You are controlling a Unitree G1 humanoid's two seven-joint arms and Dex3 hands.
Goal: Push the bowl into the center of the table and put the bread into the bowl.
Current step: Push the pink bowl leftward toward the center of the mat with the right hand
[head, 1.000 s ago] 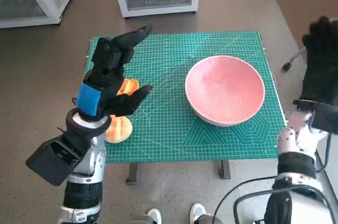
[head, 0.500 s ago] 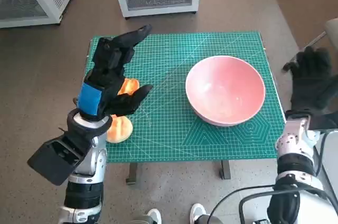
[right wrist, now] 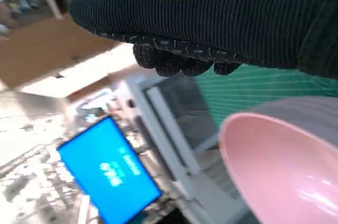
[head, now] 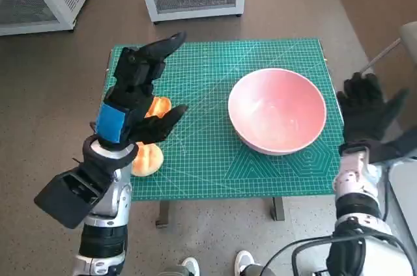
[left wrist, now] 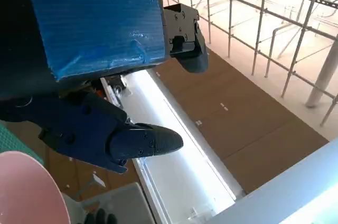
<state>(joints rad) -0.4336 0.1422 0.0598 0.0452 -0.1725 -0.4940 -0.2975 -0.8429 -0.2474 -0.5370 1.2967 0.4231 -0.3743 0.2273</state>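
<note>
In the head view, the pink bowl point(head: 277, 110) sits on the right half of the green cutting mat point(head: 215, 159) that covers the table, nearer the mat's right edge than its middle. The bread point(head: 147, 157), a pale golden roll, lies at the lower left of the mat, partly hidden behind the left hand point(head: 133, 103); a second orange-crusted piece point(head: 158, 106) shows just above it. The left hand hangs over the bread with its fingers spread apart, holding nothing. The right hand point(head: 365, 110) is at the right edge of the frame, just beside the bowl's rim, fingers apart and empty. The right wrist view shows the bowl point(right wrist: 285, 166) close below the glove point(right wrist: 211, 18).
</note>
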